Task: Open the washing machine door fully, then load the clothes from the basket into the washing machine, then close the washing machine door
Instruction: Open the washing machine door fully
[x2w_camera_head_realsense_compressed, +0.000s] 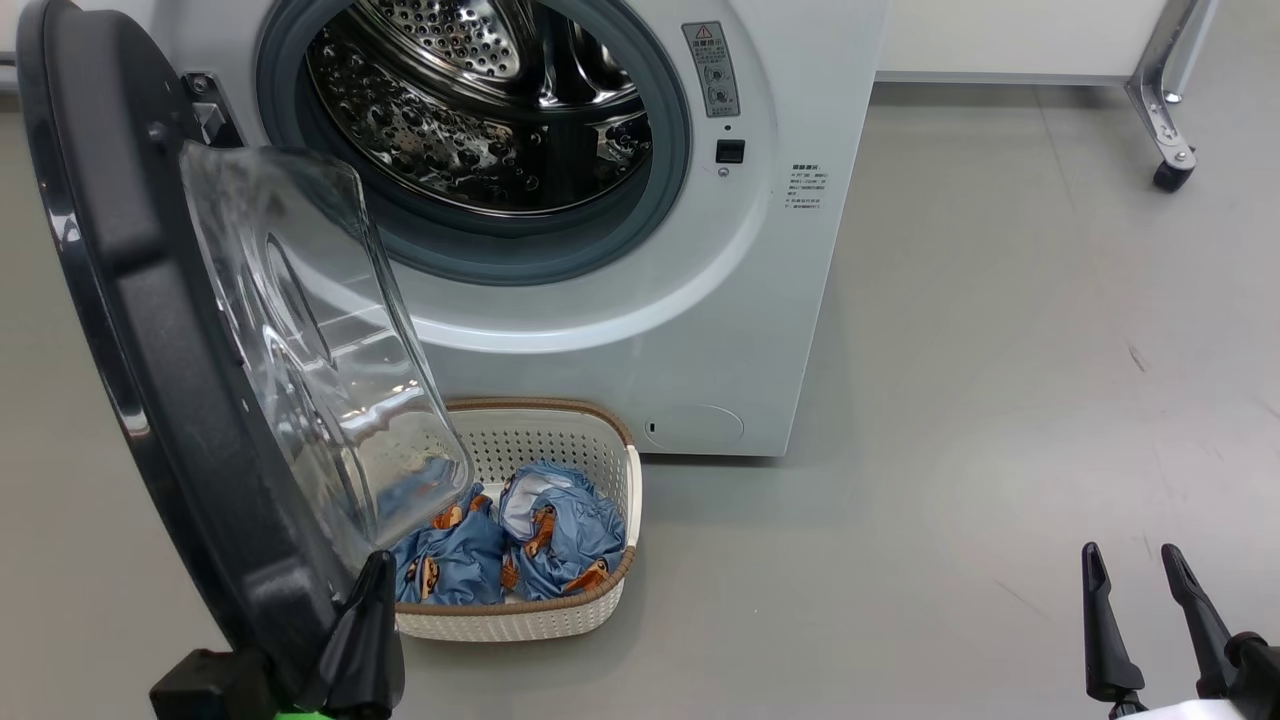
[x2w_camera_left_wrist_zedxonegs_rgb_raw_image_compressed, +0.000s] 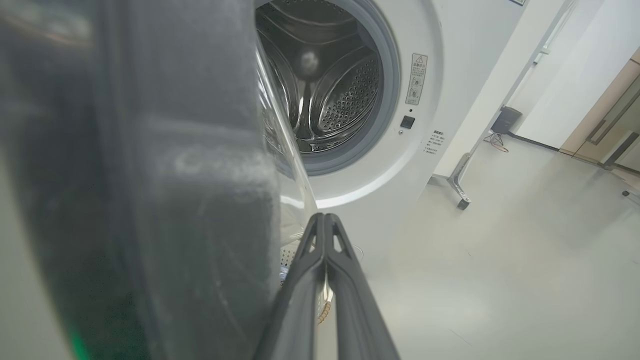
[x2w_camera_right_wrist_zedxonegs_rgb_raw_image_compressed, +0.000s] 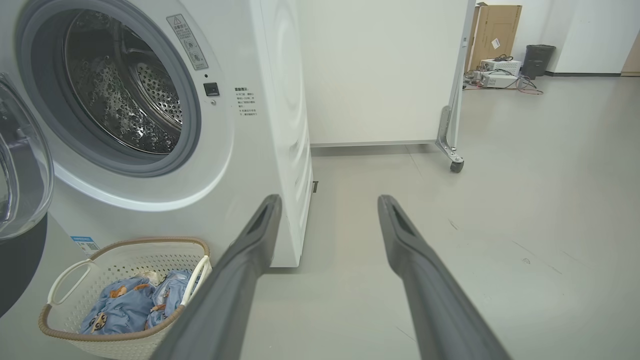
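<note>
Our left pincer (x2w_camera_head_realsense_compressed: 376, 570) is closed on nothing, its fingers pressed together just beside the black rim of the open door (x2w_camera_head_realsense_compressed: 150, 380). Its wrist view shows that rim close and blurred. Our right pincer (x2w_camera_head_realsense_compressed: 1130, 558) stands wide and empty over the floor (x2w_camera_head_realsense_compressed: 1000, 400). The clothes (x2w_camera_head_realsense_compressed: 530, 540) lie in the basket (x2w_camera_head_realsense_compressed: 520, 625) before the washing machine (x2w_camera_head_realsense_compressed: 700, 330). The right wrist view catches its blue label (x2w_camera_right_wrist_zedxonegs_rgb_raw_image_compressed: 82, 245) behind the basket.
</note>
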